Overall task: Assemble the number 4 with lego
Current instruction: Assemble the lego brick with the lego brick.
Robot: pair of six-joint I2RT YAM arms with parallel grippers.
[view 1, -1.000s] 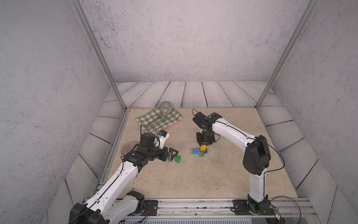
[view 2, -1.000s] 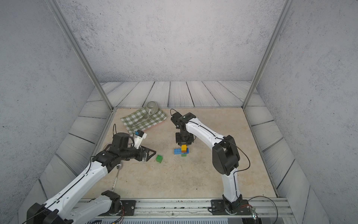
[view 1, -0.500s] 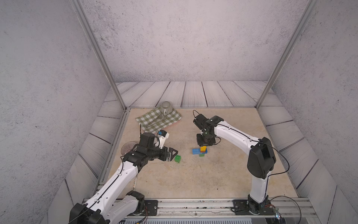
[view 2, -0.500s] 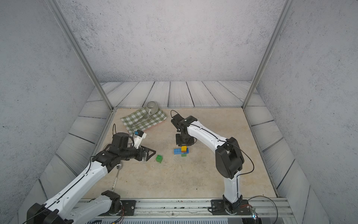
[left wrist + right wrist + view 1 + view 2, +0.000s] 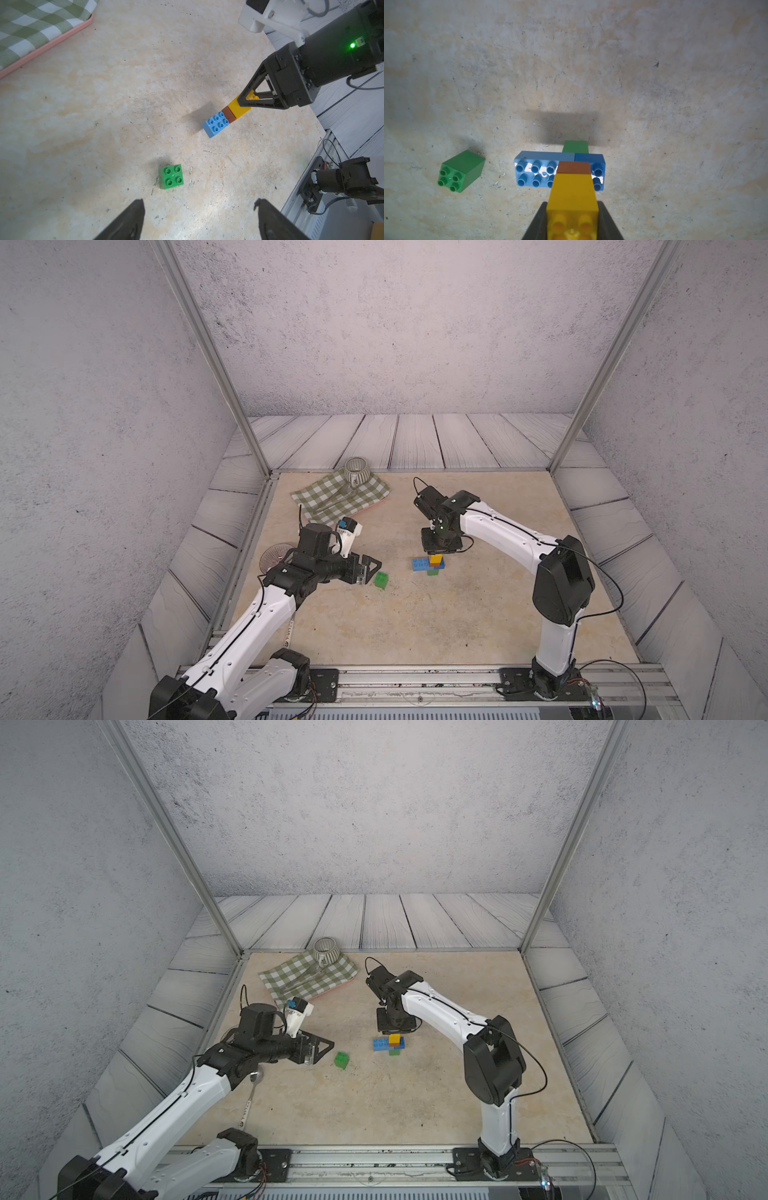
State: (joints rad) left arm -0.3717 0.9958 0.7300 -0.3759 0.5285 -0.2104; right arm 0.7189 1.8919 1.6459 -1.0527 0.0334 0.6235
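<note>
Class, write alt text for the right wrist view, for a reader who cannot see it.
The right tool grips a yellow brick stacked on an orange-brown brick, which sits on a blue crossbar with a green stem showing beyond it. A loose green brick lies apart on the beige table.

I see loose brick (image 5: 381, 580) left of brick figure (image 5: 428, 564), apart | cloth (image 5: 332, 502) behind both | cup (image 5: 357, 470) on cloth
</note>
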